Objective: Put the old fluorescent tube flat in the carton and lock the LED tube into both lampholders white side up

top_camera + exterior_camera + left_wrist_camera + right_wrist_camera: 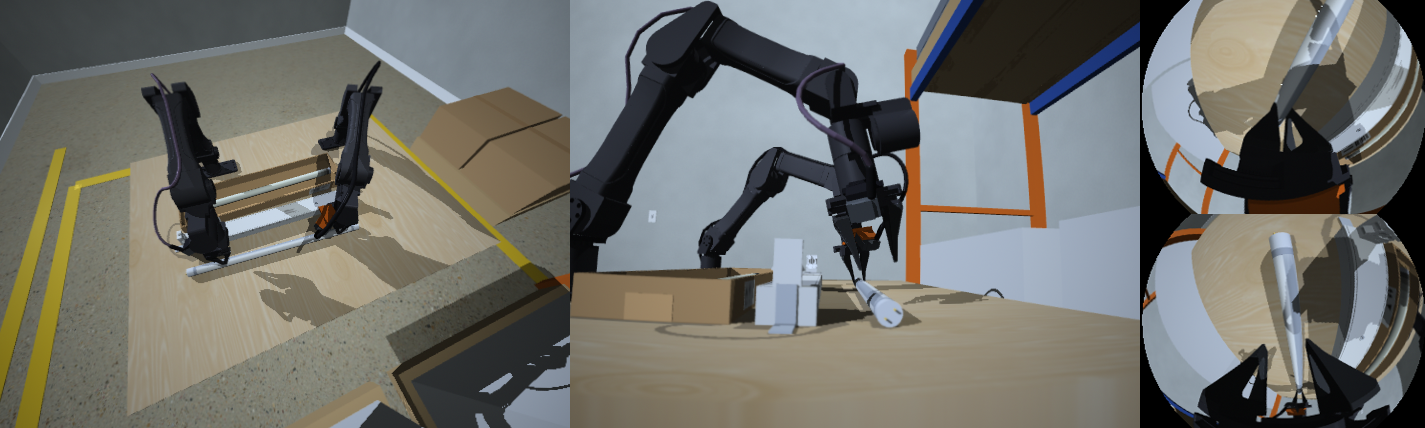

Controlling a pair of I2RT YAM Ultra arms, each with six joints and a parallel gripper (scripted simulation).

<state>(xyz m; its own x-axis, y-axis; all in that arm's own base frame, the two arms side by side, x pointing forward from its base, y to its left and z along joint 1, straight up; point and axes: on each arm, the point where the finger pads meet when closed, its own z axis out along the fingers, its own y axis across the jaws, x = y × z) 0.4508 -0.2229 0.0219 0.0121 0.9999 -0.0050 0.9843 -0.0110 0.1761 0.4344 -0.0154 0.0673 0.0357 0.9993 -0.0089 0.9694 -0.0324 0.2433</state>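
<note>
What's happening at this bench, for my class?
The left gripper grips one end of the LED tube, beside the light fixture. The right gripper is partly open over the other end, holding nothing. The old tube already lies in the carton; the LED tube isn't in the lampholders yet.

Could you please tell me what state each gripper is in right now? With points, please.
Left gripper (pixel 316 236) (pixel 859 281) (pixel 1282 109) (pixel 1300 391): closed on the LED tube (pixel 270 251) (pixel 888 311) (pixel 1304 69) (pixel 1287 295).
Right gripper (pixel 223 261) (pixel 878 264) (pixel 1285 343): partly open, holding nothing.
</note>
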